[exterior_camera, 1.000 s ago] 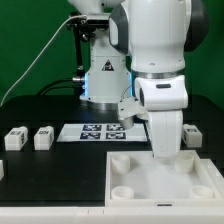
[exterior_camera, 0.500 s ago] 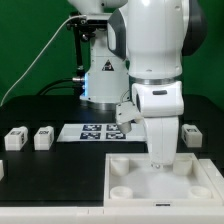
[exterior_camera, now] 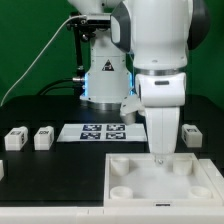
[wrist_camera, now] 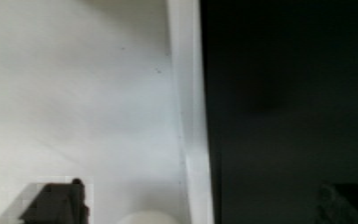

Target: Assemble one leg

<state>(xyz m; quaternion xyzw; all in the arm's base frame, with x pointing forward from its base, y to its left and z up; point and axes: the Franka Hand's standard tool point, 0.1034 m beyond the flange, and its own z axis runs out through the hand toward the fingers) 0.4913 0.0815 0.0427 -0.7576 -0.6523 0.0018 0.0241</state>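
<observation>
Gripper [exterior_camera: 160,157]: white two-finger claw pointing straight down over the far part of the panel; in the wrist view [wrist_camera: 197,200] its dark fingertips [wrist_camera: 51,201] stand wide apart with nothing between them but panel edge and table
Right-hand leg [exterior_camera: 189,134]: small white plastic block-shaped peg with black-and-white square markers on its top and left side; sits on the table just beside the claw's body, on the exterior view's right
Left-hand legs: two more white pegs alike [exterior_camera: 43,137] [exterior_camera: 14,139], side by side on the exterior view's left, well apart from the claw
Panel [exterior_camera: 150,181]: large white square plastic panel with round corner sockets, lying flat below the claw
Marker board [exterior_camera: 100,131]: thin flat white board with tags, behind the panel
Table [exterior_camera: 55,170]: black top
</observation>
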